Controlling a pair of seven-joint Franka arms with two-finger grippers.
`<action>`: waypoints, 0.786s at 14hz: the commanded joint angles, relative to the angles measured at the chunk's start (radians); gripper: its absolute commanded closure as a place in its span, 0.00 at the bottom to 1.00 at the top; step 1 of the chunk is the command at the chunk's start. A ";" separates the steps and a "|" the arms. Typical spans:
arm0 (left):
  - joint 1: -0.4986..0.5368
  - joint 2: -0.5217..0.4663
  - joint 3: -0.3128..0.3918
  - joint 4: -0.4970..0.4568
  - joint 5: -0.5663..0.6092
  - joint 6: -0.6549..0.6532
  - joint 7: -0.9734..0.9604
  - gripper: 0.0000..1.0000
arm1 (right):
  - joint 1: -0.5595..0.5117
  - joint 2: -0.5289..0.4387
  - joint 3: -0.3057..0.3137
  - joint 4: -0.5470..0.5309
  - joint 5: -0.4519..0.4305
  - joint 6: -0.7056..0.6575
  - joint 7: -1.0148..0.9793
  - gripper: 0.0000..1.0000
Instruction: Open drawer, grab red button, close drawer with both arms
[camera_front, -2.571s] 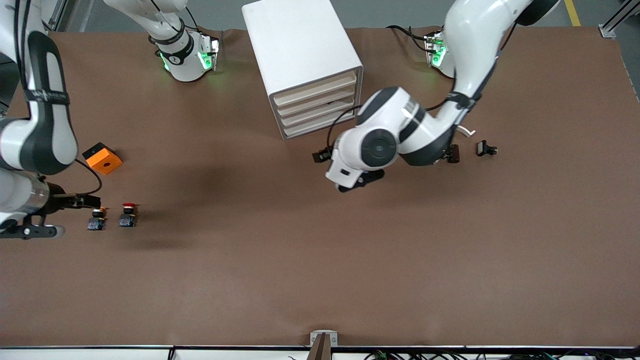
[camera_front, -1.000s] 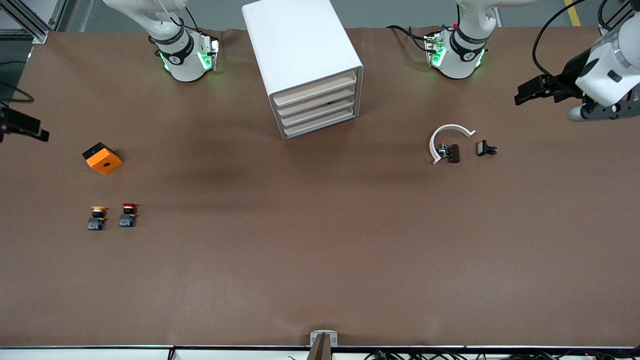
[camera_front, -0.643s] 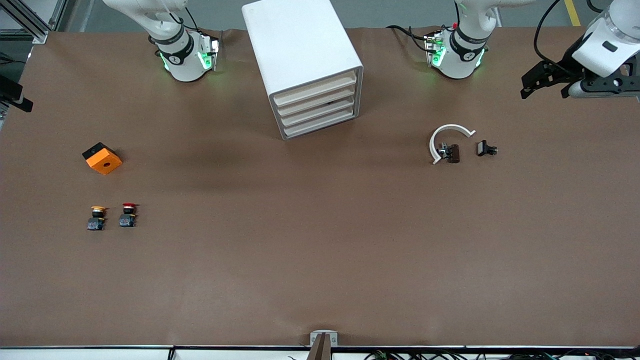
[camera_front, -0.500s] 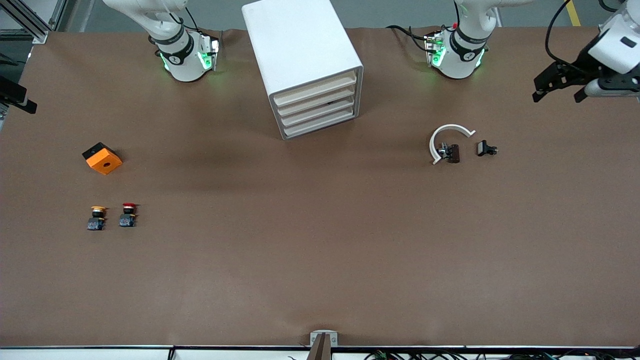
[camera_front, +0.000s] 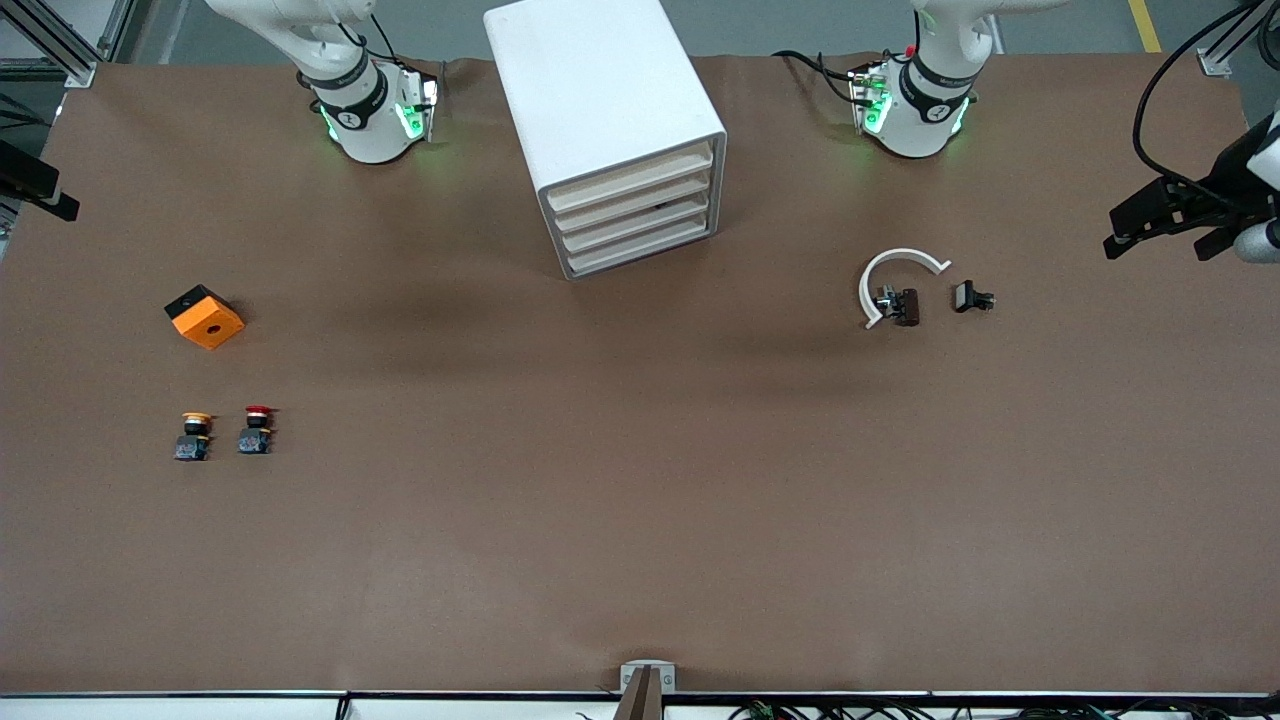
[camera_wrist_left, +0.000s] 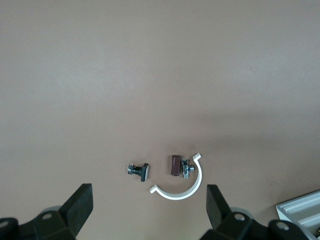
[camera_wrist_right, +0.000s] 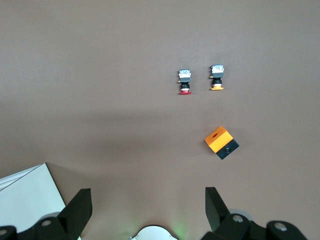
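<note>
The button (camera_front: 257, 430) with the red cap lies on its side on the brown table toward the right arm's end, also seen in the right wrist view (camera_wrist_right: 185, 82). The white drawer cabinet (camera_front: 610, 120) stands between the two arm bases, and its stacked drawers (camera_front: 635, 215) are all shut. My left gripper (camera_front: 1163, 240) hangs open and empty over the table's edge at the left arm's end, with nothing between its jaws in its own view (camera_wrist_left: 150, 195). Only part of my right gripper (camera_front: 40, 190) shows, over the table's edge at the right arm's end; it is open and empty (camera_wrist_right: 147, 200).
A button with an orange-yellow cap (camera_front: 194, 436) lies beside the red one. An orange square box (camera_front: 205, 317) sits farther from the front camera than both. Toward the left arm's end lie a white half ring (camera_front: 890, 275) and two small dark parts (camera_front: 905, 305), (camera_front: 970, 297).
The left arm has swung away from in front of the cabinet out to its end of the table. The right arm has pulled back from beside the buttons. Both grippers stayed open.
</note>
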 joint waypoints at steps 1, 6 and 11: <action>0.000 0.006 -0.009 0.032 0.009 -0.036 -0.013 0.00 | 0.008 -0.057 -0.004 -0.071 0.001 0.027 0.015 0.00; 0.005 0.006 -0.007 0.032 0.015 -0.035 -0.015 0.00 | 0.016 -0.143 -0.004 -0.191 0.001 0.079 0.015 0.00; 0.000 0.002 -0.012 0.034 0.015 -0.033 -0.050 0.00 | 0.039 -0.138 -0.004 -0.177 -0.002 0.072 0.014 0.00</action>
